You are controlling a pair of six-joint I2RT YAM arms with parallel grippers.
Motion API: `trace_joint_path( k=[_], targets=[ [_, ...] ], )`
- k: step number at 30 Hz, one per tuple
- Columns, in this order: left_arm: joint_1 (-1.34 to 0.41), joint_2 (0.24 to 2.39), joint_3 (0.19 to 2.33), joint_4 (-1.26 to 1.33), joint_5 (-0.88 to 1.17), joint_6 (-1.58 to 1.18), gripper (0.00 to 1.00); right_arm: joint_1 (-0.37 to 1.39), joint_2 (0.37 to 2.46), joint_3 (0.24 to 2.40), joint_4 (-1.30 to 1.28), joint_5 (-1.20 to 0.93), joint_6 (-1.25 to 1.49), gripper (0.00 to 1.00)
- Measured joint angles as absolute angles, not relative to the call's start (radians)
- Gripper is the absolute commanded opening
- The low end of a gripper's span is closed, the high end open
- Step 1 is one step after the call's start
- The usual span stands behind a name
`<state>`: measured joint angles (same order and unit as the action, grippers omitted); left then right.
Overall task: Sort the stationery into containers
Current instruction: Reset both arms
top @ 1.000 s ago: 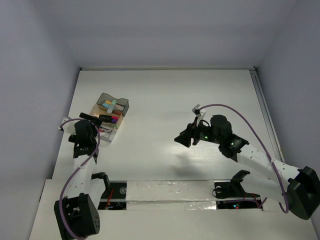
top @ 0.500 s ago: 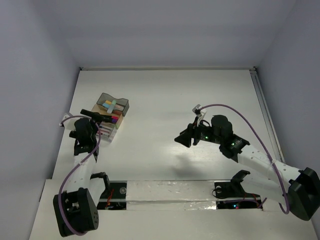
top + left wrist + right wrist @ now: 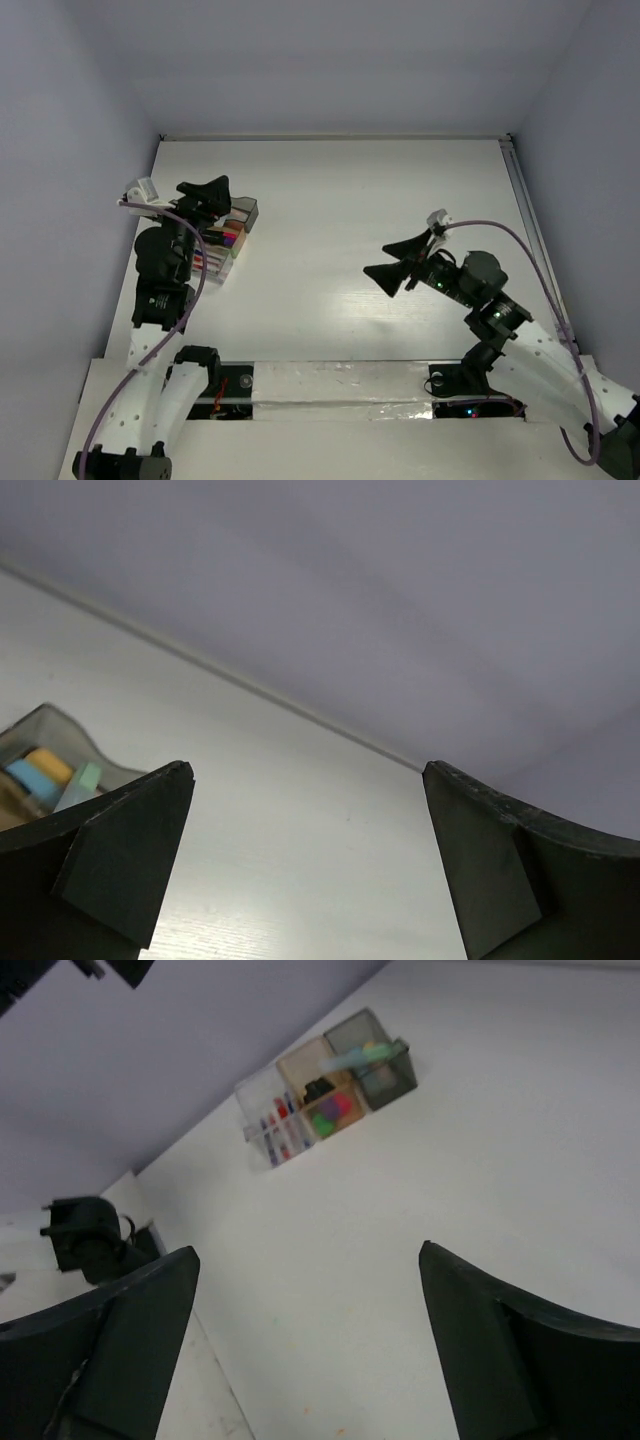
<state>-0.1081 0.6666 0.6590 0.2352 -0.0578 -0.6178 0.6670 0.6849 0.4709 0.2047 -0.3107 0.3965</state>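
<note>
The containers [image 3: 236,222] stand at the table's left, joined clear-grey and tan compartments. In the right wrist view the containers [image 3: 325,1095] hold the stationery: a pale-blue and green highlighter [image 3: 356,1058] in the dark end box, pink, green and purple bits [image 3: 330,1110] in the middle, and red and blue pens [image 3: 280,1126] in the clear box. My left gripper [image 3: 203,190] is open and empty, raised over the containers' far end; its view [image 3: 305,770] shows one box corner [image 3: 45,765]. My right gripper [image 3: 378,260] is open and empty over mid-table, and its view [image 3: 305,1250] shows bare table between the jaws.
The white table [image 3: 350,190] has walls at the back and both sides. A rail [image 3: 530,220] runs along the right edge. The arm bases and a taped strip [image 3: 340,385] line the near edge.
My left gripper has risen and swung back over the containers' far end. My right arm has risen and shifted slightly right, gripper opening wider.
</note>
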Motion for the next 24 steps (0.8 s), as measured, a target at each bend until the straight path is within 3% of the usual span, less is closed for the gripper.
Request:
trace_joint_path(
  k=[16, 24],
  targets=[
    [-0.110, 0.526, 0.820, 0.178, 0.245, -0.469, 0.99, 0.667, 0.404, 0.548, 0.129, 0.186, 0.324, 1.00],
    [-0.139, 0.391, 0.802, 0.171, 0.237, -0.374, 0.99, 0.667, 0.456, 0.619, 0.112, 0.270, 0.303, 1.00]
  ],
)
